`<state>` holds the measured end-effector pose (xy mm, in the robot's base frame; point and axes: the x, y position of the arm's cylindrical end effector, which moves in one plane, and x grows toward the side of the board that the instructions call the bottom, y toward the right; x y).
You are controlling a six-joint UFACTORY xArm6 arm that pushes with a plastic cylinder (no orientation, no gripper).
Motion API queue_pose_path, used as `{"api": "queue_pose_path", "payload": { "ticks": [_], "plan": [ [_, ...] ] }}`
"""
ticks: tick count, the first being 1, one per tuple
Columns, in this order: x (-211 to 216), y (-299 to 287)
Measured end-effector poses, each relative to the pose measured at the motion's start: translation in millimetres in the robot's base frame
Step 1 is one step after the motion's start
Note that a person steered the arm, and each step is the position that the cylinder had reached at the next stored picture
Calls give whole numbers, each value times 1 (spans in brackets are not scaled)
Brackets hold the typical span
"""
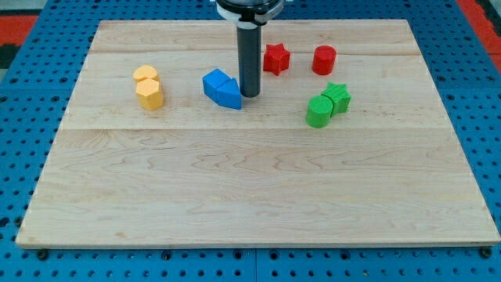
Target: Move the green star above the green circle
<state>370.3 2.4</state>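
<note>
My tip (250, 95), bare rod gripping nothing, touches blue block (222, 88); green star (337, 96) lies right, touching green circle (318, 110).

Pale matt wood board (258, 196); smooth plastic-looking green star (338, 96).
</note>
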Motion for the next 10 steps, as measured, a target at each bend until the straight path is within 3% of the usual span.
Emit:
{"api": "queue_pose_path", "payload": {
  "ticks": [2,7,8,9,10],
  "plan": [
    [80,13],
    [87,12],
    [99,80],
    [53,149],
    [13,137]
  ]
}}
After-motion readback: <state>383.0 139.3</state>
